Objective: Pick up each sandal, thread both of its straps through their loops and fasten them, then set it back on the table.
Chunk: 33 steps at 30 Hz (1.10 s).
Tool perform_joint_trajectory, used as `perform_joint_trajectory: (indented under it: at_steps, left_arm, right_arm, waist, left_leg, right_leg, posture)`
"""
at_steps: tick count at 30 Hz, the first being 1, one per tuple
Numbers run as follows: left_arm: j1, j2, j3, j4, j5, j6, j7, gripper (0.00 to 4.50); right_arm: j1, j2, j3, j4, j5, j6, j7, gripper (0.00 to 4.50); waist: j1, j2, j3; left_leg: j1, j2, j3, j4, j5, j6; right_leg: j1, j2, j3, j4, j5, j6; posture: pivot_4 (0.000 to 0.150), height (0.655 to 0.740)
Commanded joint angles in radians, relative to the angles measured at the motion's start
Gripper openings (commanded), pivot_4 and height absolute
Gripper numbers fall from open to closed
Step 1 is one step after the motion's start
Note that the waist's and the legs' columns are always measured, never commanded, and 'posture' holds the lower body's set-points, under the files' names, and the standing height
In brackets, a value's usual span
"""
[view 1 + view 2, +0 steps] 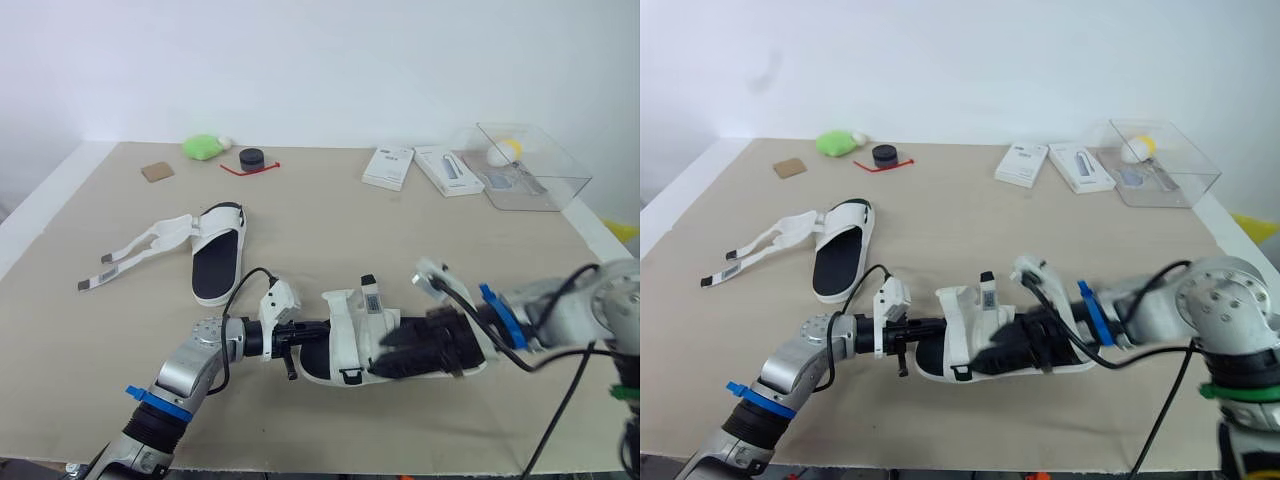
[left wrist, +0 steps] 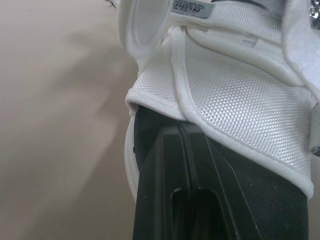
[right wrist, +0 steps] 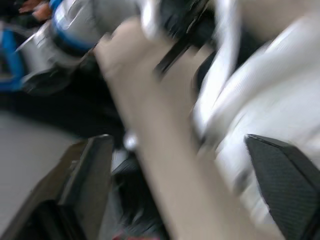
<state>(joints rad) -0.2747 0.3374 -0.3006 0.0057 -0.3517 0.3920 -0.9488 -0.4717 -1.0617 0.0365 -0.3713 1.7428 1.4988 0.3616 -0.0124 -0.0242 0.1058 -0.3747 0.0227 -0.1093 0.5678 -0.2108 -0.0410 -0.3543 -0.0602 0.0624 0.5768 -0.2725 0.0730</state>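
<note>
Two end effectors (image 1: 305, 343) (image 1: 392, 352), two sandals (image 1: 347, 325) (image 1: 218, 256)

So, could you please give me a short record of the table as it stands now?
near sandal: between the two grippers
far sandal: flat on the table, straps loose, trailing to the robot's left
left fingers: together, at the edge of the near sandal's upper
right gripper: fingers apart, at the near sandal
far edge: green toy, black puck, white boxes, clear box
</note>
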Motion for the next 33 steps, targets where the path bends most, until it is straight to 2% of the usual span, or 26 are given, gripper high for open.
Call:
perform_joint_trajectory:
  at_steps: [1,11,18,19,20,25,27,28,29,33]
  left_arm:
    - [0.035,0.024,-0.04,0.065,0.06,0.043,0.016,0.0]
    - [0.028,0.029,-0.045,0.07,0.062,0.04,0.01,0.0]
    - [0.031,0.031,-0.045,0.067,0.061,0.042,0.01,0.0]
    - [0.031,0.031,-0.045,0.067,0.061,0.043,0.011,0.0]
    - [0.031,0.031,-0.046,0.067,0.061,0.043,0.011,0.0]
    - [0.031,0.03,-0.047,0.066,0.059,0.046,0.012,0.0]
    - [0.032,0.029,-0.047,0.066,0.059,0.046,0.012,0.0]
    - [0.032,0.029,-0.047,0.066,0.059,0.046,0.012,0.0]
    - [0.032,0.029,-0.047,0.066,0.06,0.046,0.012,0.0]
    - [0.034,0.028,-0.046,0.066,0.061,0.044,0.012,0.0]
  right_arm:
    - [0.062,-0.043,0.027,-0.065,0.091,-0.06,-0.029,4.45]
    - [0.115,0.045,0.178,-0.05,0.091,-0.255,-0.368,4.45]
    - [0.108,0.1,0.226,-0.03,0.229,-0.369,-0.507,4.45]
    - [0.109,0.104,0.227,-0.027,0.229,-0.374,-0.513,3.95]
    - [0.109,0.105,0.227,-0.026,0.229,-0.377,-0.519,3.81]
    - [0.114,0.119,0.22,-0.01,0.229,-0.393,-0.523,1.36]
    - [0.11,0.116,0.222,-0.009,0.229,-0.393,-0.525,0.63]
    - [0.111,0.115,0.223,-0.01,0.229,-0.392,-0.526,0.51]
    - [0.113,0.113,0.224,-0.012,0.229,-0.391,-0.528,0.03]
    - [0.135,0.088,0.232,-0.027,0.229,-0.375,-0.53,0.03]
  waist:
    - [0.0,-0.001,0.0]
    - [-0.001,-0.001,0.003]
    - [-0.002,-0.002,0.004]
    - [-0.002,-0.001,0.004]
    - [-0.003,-0.001,0.005]
    - [-0.003,0.001,0.006]
    - [-0.003,0.001,0.005]
    - [-0.002,0.001,0.005]
    - [-0.002,0.001,0.005]
    - [-0.002,0.001,0.005]
  left_leg:
    - [0.0,0.0,0.0,0.0,0.0,0.0]
    - [0.0,0.0,0.001,0.001,-0.003,-0.005]
    - [0.001,0.001,0.0,0.001,-0.002,-0.004]
    - [0.001,0.002,0.0,0.001,-0.002,-0.004]
    - [0.001,0.002,0.0,0.001,-0.002,-0.004]
    - [0.001,0.003,0.0,0.001,-0.002,-0.003]
    - [0.0,0.002,0.0,0.001,-0.001,-0.002]
    - [0.0,0.002,0.0,0.001,-0.001,-0.002]
    - [0.0,0.002,0.0,0.001,-0.001,-0.002]
    - [0.0,0.003,0.0,0.001,-0.001,-0.001]
  right_leg:
    - [0.0,0.0,0.0,0.0,0.0,0.0]
    - [-0.005,-0.004,-0.003,-0.003,-0.003,0.0]
    - [-0.006,-0.003,-0.003,-0.002,-0.003,0.0]
    - [-0.006,-0.002,-0.003,-0.002,-0.003,0.0]
    - [-0.007,-0.002,-0.003,-0.002,-0.003,0.0]
    - [-0.008,-0.002,-0.003,-0.002,-0.003,0.0]
    - [-0.008,-0.002,-0.003,-0.002,-0.003,0.0]
    - [-0.007,-0.002,-0.002,-0.002,-0.003,-0.001]
    - [-0.007,-0.002,-0.002,-0.001,-0.003,-0.001]
    - [-0.007,-0.001,-0.002,-0.001,-0.002,-0.001]
  posture:
    - [0.15,0.74]
    - [0.15,0.74]
    - [0.15,0.74]
    - [0.15,0.74]
    - [0.15,0.74]
    - [0.15,0.74]
    - [0.15,0.74]
    - [0.15,0.74]
    - [0.15,0.74]
    - [0.15,0.74]
